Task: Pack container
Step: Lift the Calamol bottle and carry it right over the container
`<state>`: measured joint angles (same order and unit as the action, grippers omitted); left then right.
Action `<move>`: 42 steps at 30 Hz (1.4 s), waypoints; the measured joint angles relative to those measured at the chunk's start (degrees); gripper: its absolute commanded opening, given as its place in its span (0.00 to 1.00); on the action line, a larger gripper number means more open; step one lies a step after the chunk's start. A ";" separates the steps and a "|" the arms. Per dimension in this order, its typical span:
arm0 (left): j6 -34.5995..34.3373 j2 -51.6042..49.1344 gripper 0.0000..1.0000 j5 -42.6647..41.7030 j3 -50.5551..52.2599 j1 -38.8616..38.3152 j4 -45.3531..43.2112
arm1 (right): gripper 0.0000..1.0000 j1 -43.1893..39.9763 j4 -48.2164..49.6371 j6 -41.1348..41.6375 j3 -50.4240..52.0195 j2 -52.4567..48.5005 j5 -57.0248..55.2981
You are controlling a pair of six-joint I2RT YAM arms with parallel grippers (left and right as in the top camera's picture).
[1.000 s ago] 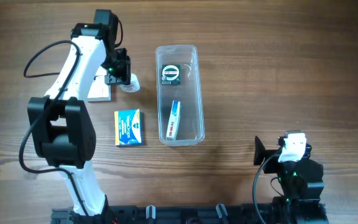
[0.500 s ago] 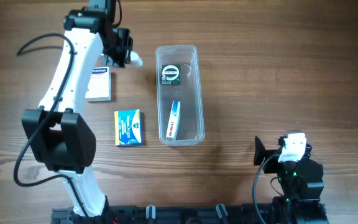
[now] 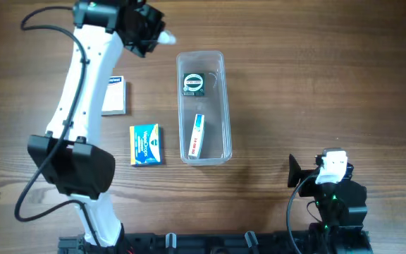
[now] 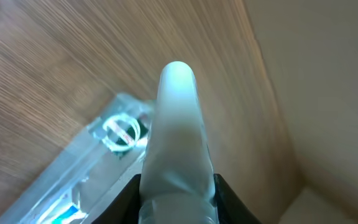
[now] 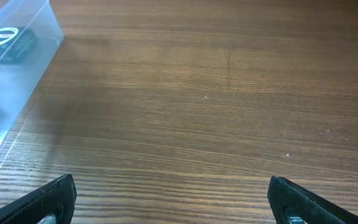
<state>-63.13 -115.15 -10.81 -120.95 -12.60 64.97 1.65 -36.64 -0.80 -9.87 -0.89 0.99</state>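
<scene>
The clear plastic container (image 3: pixel 222 106) lies lengthwise at the table's middle. Inside it are a dark green box with a round white logo and a blue-and-white small box (image 3: pixel 197 135). My left gripper (image 3: pixel 154 34) is raised above the table just left of the container's far end, shut on a small white tube (image 3: pixel 166 37), which fills the left wrist view (image 4: pixel 176 143). The container also shows below it there (image 4: pixel 73 180). My right gripper (image 5: pixel 173 199) is open and empty near the front right, with the container's corner at its far left (image 5: pixel 39 25).
A blue-and-yellow box (image 3: pixel 146 144) lies left of the container. A white box (image 3: pixel 115 97) lies further back on the left, partly under my left arm.
My left gripper has lifted the white tube off the table and carried it back and right, towards the container's far end. The white box is still partly covered. The right arm has not moved.
</scene>
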 measured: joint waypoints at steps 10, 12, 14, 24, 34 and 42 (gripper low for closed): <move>5.25 0.00 0.13 -2.84 0.00 -6.08 5.03 | 1.00 0.02 0.00 0.00 0.00 0.00 0.00; 5.55 0.00 0.13 -3.04 0.00 -6.95 6.08 | 1.00 0.00 0.00 0.00 0.00 0.00 0.00; 5.84 0.00 0.13 -3.17 0.00 -7.72 7.02 | 1.00 0.02 0.00 0.00 0.00 0.00 0.00; 8.68 -0.35 0.15 -3.91 0.00 -10.62 7.08 | 1.00 0.00 0.00 0.00 0.00 0.00 0.00; 12.50 -6.14 0.16 -4.11 0.00 -11.39 7.06 | 1.00 0.00 0.00 0.00 0.00 0.00 0.00; 16.55 -10.49 0.15 -4.13 0.00 -11.28 6.73 | 1.00 0.00 0.00 0.00 0.00 0.00 0.00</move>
<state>-46.59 -125.64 -14.94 -120.95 -23.88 71.70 1.65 -36.64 -0.80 -9.87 -0.89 0.99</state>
